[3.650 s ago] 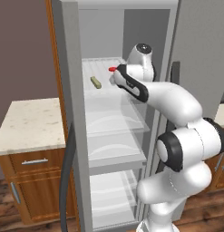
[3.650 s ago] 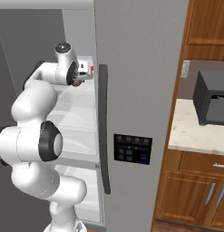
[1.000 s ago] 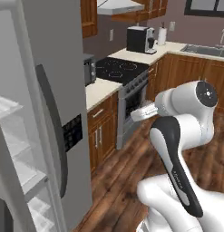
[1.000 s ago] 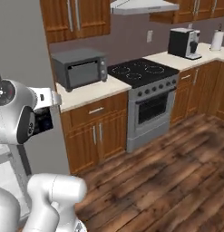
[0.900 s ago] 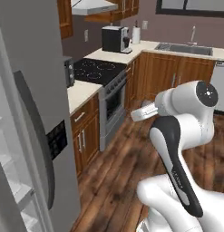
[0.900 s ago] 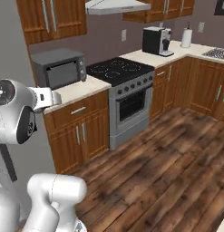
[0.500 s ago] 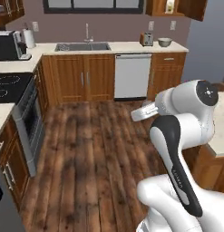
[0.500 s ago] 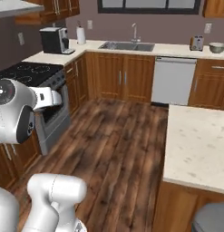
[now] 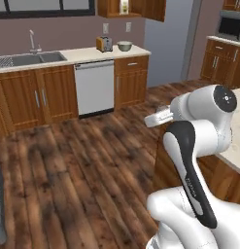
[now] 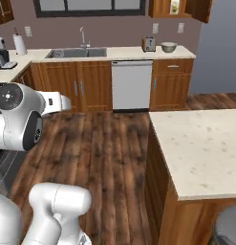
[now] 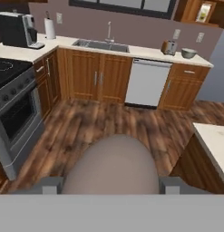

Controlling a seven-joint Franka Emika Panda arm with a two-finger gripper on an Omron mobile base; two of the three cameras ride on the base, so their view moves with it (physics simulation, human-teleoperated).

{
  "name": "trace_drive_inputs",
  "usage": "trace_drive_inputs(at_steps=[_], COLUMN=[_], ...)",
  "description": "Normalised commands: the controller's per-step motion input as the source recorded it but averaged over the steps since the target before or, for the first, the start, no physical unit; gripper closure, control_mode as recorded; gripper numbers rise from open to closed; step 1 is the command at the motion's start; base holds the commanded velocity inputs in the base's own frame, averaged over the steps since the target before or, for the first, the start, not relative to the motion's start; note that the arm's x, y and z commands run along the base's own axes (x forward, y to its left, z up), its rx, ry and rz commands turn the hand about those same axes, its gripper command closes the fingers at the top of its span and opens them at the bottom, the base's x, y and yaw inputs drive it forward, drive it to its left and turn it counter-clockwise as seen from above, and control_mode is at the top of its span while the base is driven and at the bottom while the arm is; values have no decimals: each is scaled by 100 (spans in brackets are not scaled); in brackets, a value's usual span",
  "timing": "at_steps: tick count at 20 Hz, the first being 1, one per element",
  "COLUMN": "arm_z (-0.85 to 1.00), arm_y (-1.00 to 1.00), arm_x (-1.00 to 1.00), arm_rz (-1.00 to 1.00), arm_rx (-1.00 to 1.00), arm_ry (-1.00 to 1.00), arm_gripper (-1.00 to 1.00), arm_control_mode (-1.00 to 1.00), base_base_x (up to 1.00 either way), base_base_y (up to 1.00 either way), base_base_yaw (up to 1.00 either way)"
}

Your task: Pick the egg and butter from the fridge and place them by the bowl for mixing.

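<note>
The gripper (image 11: 111, 183) holds the egg (image 11: 111, 165) between its two fingers (the round brown ball up close), and the bowl (image 10: 168, 47) waits far off beside the toaster (image 10: 148, 44), so the butter comes later.

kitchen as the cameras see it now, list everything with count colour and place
egg: one, brownish-grey, between the gripper fingers, close in the hand view
bowl: one, pale grey-beige, far counter, right of the toaster
toaster: one, orange, far counter
sink: one, grey, with tap, far counter
dishwasher: one, white, under the far counter
stove: one, grey with black top, left in the hand view
coffee machine: one, black, left counter
paper roll: one, white, beside the coffee machine
island counter: one, pale stone, right
gripper: one, closed on the egg
</note>
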Motion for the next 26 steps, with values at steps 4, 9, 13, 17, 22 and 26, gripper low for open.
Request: trace_drive_inputs(at_steps=[4, 9, 13, 17, 22, 26], arm_z=[0, 0, 0, 0, 0, 0], arm_y=[0, 0, 0, 0, 0, 0], arm_x=[0, 0, 0, 0, 0, 0], arm_rz=[0, 0, 0, 0, 0, 0], arm_rx=[0, 0, 0, 0, 0, 0], arm_ry=[0, 0, 0, 0, 0, 0], arm_gripper=[100, 100, 100, 100, 100, 100], arm_control_mode=[100, 100, 100, 100, 100, 100], base_base_x=[100, 100, 100, 100, 100, 100], base_base_y=[100, 22, 0, 1, 12, 12], base_base_yaw=[-9, 4, -7, -13, -2, 4])
